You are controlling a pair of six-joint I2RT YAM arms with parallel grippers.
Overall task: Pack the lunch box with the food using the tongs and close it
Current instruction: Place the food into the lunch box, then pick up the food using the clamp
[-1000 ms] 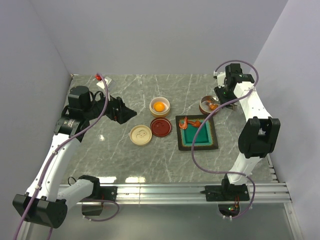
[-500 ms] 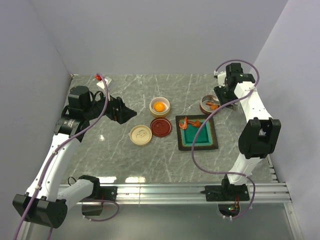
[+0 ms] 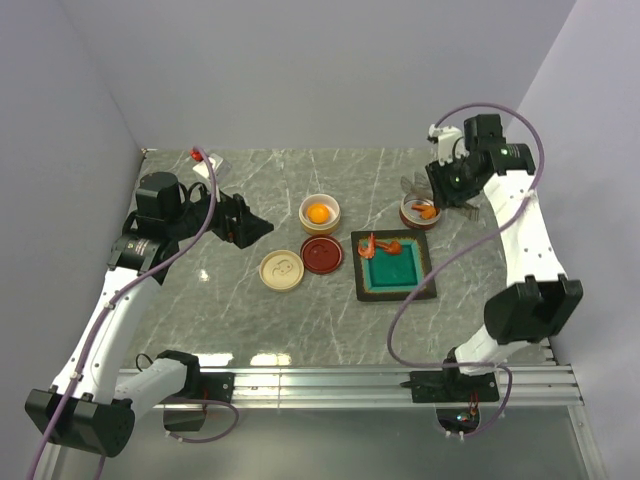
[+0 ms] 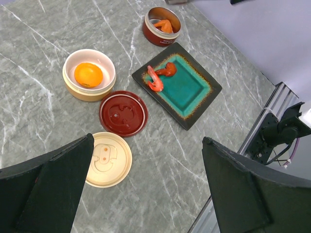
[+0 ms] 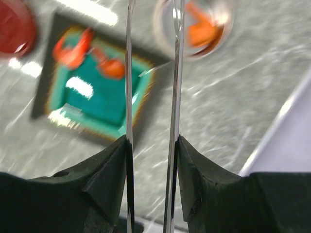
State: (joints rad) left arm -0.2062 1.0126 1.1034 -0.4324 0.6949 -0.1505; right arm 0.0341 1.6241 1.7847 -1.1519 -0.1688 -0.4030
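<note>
A red lid lies left of the teal tray (a shrimp and a drumstick at its far-left corner). Left pincer hangs spread wide at left. Farther, the orange disc sits in the cream bowl; right pincer, clamped on the tongs, hovers by the red bowl

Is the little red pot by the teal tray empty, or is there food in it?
Not empty. An orange chicken piece lies inside the red pot, which stands open with no lid on.
</note>
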